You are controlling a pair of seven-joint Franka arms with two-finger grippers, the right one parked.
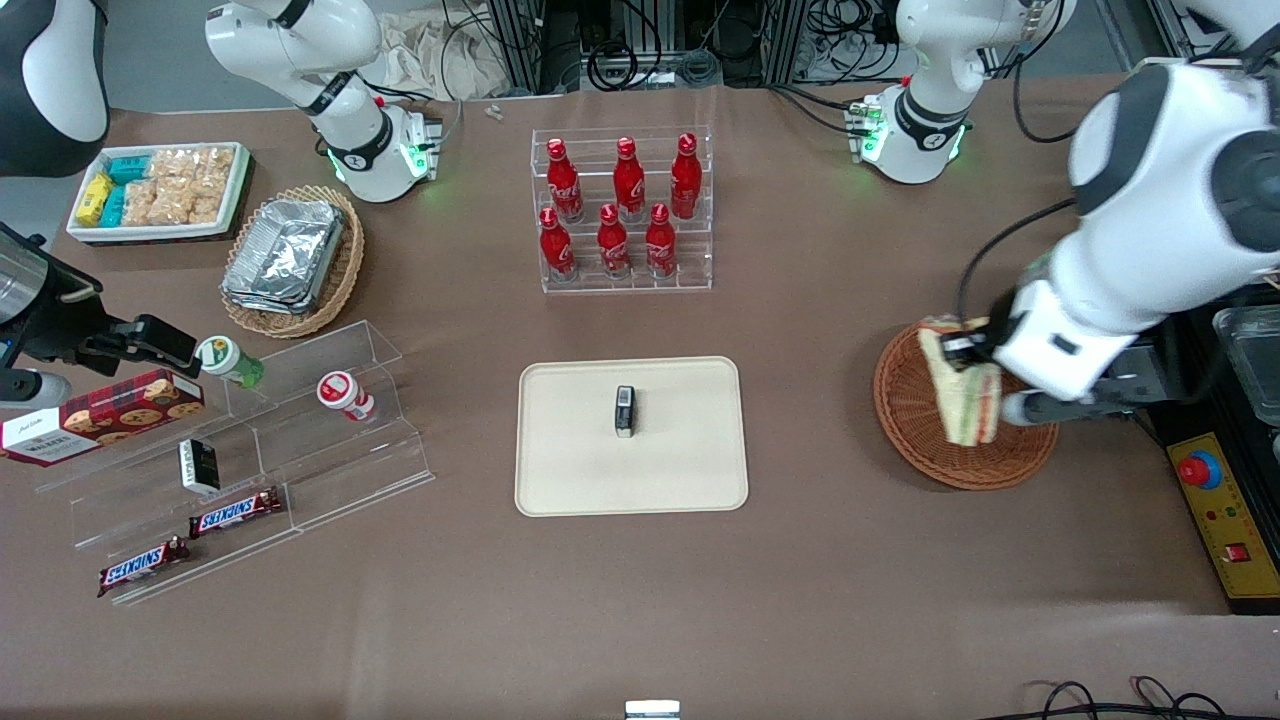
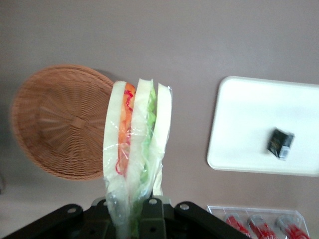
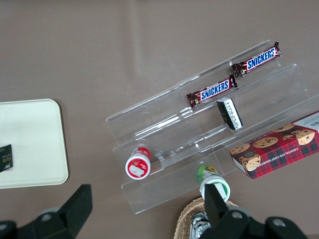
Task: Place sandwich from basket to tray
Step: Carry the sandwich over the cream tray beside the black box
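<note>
Your gripper (image 2: 133,211) is pinched on the sandwich (image 2: 137,144), gripping the wrapped wedge by one end so the rest of it sticks out away from the fingers. In the wrist view you see the cut face clearly: three pale bread slices with an orange and red layer between one pair and green between the other, all inside clear wrap. The fingers themselves are mostly hidden under the wrap there, so the exact contact is hard to judge, but the wedge hangs clear of any surface.

From the front, your gripper (image 1: 985,375) sits above the basket (image 1: 915,415), with the sandwich (image 1: 962,385) held over the basket's middle, lifted off the weave. The forearm comes in low from the working arm's end of the table, wrist bent so the fingers point down.

The wrist view shows you the basket (image 2: 55,122) with its woven floor bare, and the tray (image 2: 249,124) well apart from it with a small dark packet (image 2: 280,143) lying on it. The front view confirms the tray (image 1: 570,440) at the table's middle, the packet (image 1: 625,411) near its centre, and adds a rack of red bottles (image 1: 625,205) farther from the camera than the tray.
</note>
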